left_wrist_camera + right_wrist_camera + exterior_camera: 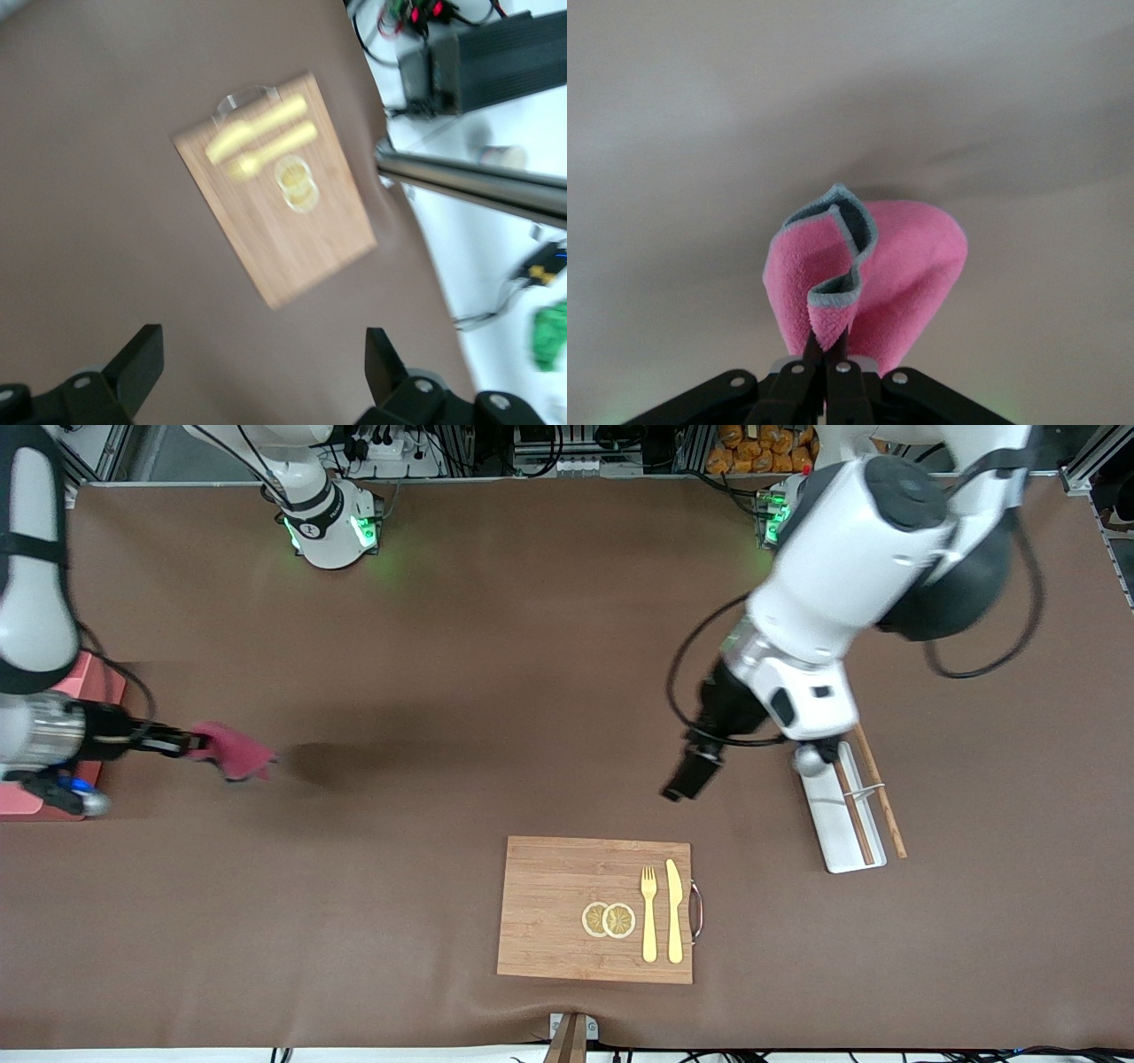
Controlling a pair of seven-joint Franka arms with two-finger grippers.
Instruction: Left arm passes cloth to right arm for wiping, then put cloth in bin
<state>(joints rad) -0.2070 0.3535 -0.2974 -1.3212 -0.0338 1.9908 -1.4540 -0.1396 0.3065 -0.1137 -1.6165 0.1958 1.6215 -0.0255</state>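
Note:
My right gripper (193,741) is shut on the cloth (235,752), a magenta-pink rag, and holds it well above the brown table near the right arm's end. In the right wrist view the cloth (908,266) bulges out of the right gripper (831,347), folded with a grey-blue edge showing. The pale pink bin (99,682) sits at that end of the table, mostly hidden under the right arm. My left gripper (687,778) hangs open and empty over bare table beside the white tray. In the left wrist view its fingers (142,359) stand wide apart around nothing.
A wooden board (549,921) with a yellow fork (649,912), a knife (675,911) and lemon slices (609,919) lies near the front camera. A white tray (828,815) with chopsticks (879,790) lies toward the left arm's end.

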